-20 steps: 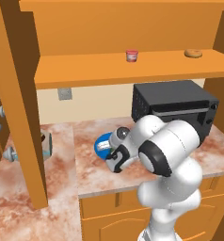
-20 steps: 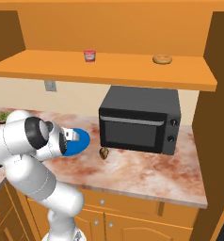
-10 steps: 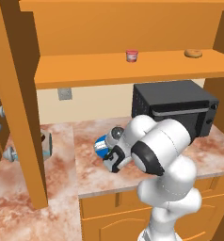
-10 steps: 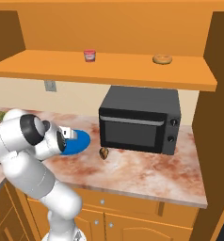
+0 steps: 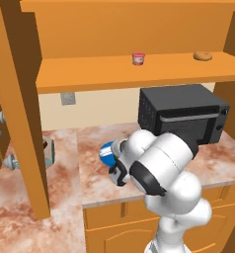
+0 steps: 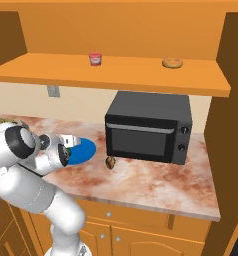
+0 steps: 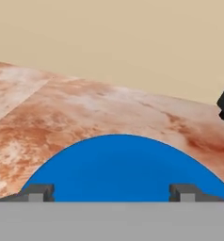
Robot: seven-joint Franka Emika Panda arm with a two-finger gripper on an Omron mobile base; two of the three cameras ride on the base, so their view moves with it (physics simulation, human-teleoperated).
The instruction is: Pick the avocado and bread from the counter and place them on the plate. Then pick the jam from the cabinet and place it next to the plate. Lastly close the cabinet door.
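The blue plate point(image 7: 118, 164) lies on the marbled counter point(image 7: 85, 113), right under my gripper point(image 7: 113, 192). My fingertips point(image 7: 37, 192) stand wide apart over its near edge, open, with nothing between them. The avocado is hidden from me. From the right base camera, my hand hangs over the left part of the plate point(image 6: 83, 151). The speckled bread point(image 6: 110, 162) lies on the counter in front of the microwave's left corner. The jam point(image 6: 95, 59) stands on the shelf of the cabinet point(image 6: 116, 75). The cabinet door point(image 5: 18, 99) stands open at the left.
A black microwave point(image 6: 148, 127) stands on the counter just right of the plate. A tan doughnut-shaped roll point(image 6: 172, 62) lies on the shelf to the right of the jam. A small grey and blue appliance point(image 5: 48, 150) sits behind the open door.
My jaws were shut and now stand wide open over the plate. My hand has shifted a little to the left; the other things have stayed put.
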